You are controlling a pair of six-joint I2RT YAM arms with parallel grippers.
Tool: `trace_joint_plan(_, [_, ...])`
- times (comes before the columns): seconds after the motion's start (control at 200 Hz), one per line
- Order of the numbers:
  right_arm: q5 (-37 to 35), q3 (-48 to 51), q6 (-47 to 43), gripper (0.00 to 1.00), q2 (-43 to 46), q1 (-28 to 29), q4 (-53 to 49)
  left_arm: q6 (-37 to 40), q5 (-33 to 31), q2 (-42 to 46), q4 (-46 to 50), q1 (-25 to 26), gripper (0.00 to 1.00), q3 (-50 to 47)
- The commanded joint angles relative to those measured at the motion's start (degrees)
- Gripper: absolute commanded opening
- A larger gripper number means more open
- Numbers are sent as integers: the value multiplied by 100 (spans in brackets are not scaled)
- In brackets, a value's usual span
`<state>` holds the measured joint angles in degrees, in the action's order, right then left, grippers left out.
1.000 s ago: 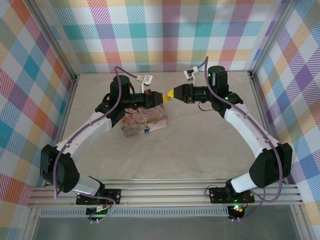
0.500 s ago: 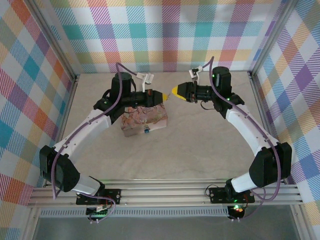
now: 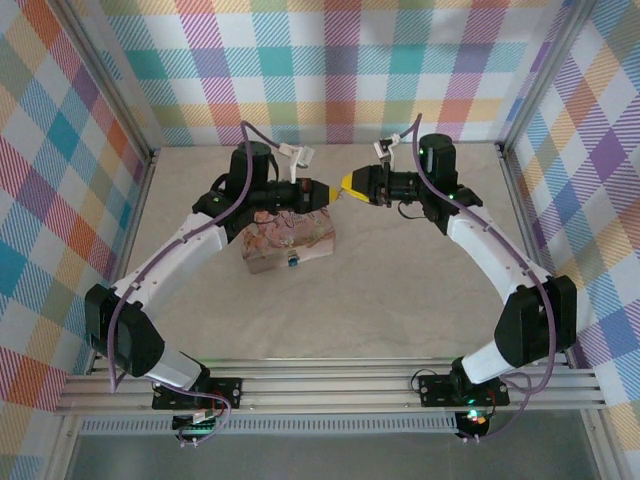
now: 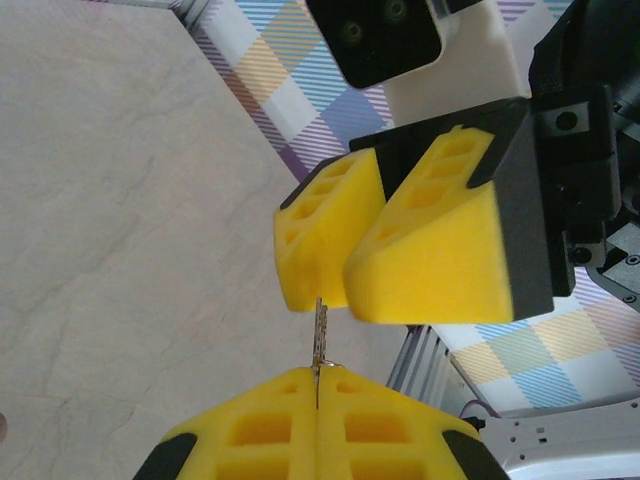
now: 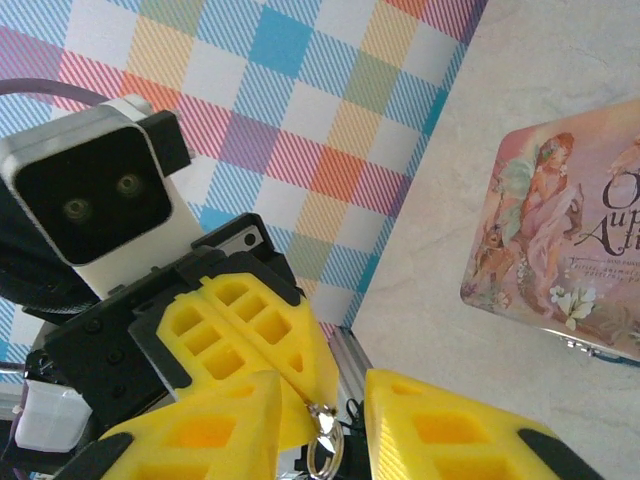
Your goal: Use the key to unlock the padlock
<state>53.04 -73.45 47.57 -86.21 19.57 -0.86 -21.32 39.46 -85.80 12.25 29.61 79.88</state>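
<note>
**Key pinched in mid-air, padlock not yet reached**

The left fingers (image 4: 250, 425) are pressed fully together on the key (image 4: 320, 338). Its thin grey blade sticks straight out of the seam between them towards the other arm. The right fingers (image 4: 430, 255) stand partly open, tip to tip with the left pair. In the right wrist view the key's small ring (image 5: 318, 452) hangs in the gap between them, and neither yellow pad clearly touches it. The right fingers therefore have no hold on it yet.

This meeting takes place above the table (image 3: 380, 300), just behind the pink tin (image 3: 300, 232). The padlock (image 3: 292, 262) sits at the tin's near edge, well apart from the key. Whether its shackle is shut is too small to tell.

By this showing the task is at an early stage. The key is lifted and appears to be passing from one arm to the other. Bringing it to the lock, inserting it and turning it all remain.

Half a second earlier the two sets of fingers stood slightly further apart; now they have drawn close again. The tin and padlock have not moved.
</note>
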Motion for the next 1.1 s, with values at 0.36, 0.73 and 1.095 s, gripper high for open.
trace_joint_plan(0.36, [185, -93, -121, 17, -53, 38, -171, 199, -96, -143, 49, 62, 0, 356])
trace_joint_plan(0.73, [177, 1, -43, 3, -71, 23, 7, 367, -118, -141, 231, 110, 0, 400])
trace_joint_plan(1.095, [-92, 117, 284, 21, 79, -38, 33, 476, -220, -123, 321, 149, 0, 381])
